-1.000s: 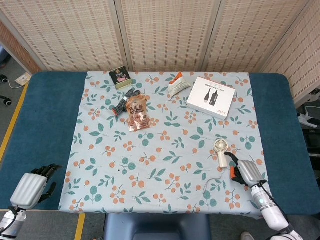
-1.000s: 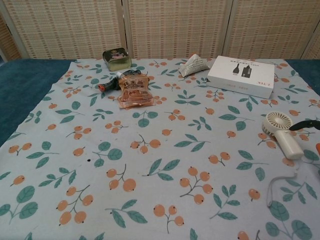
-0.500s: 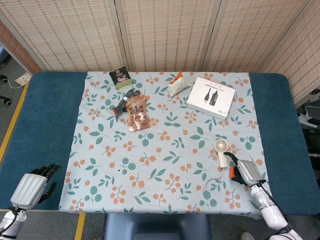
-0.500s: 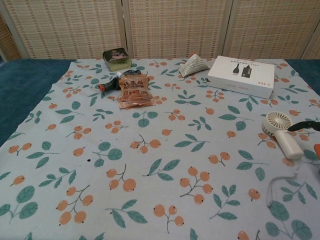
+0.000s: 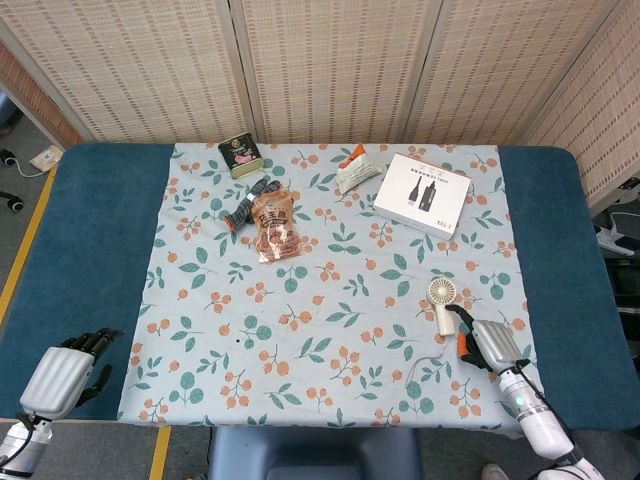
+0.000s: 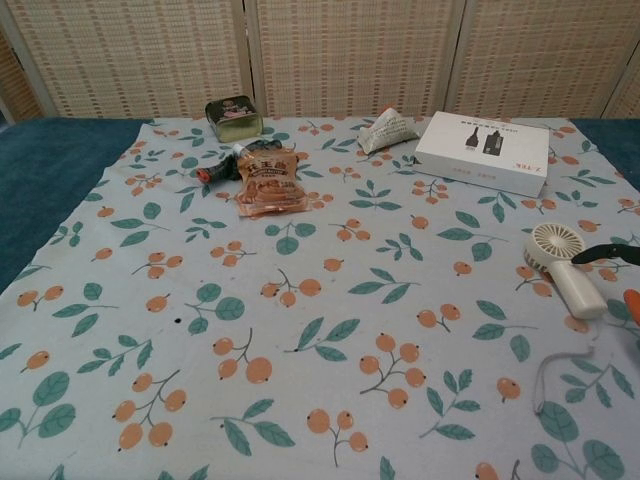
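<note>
Small cream plastic handheld fan (image 5: pixel 441 304) lying flat, round ribbed head toward far edge, smooth handle toward right hand (image 5: pixel 489 345), fingers spread just beside it, holding nothing, floral-cloth counter (image 5: pixel 330 300).

Both views are bright and evenly lit from above, with only faint, soft shadows under the white box (image 5: pixel 422 194) and the fan (image 6: pixel 564 266). There is no glare. Focus is sharp throughout; the chest view stretches the tablecloth (image 6: pixel 330 300) near its lower edge.

Screened test bay, woven panels (image 5: pixel 330 65), clothed table (image 5: pixel 90 230)
</note>
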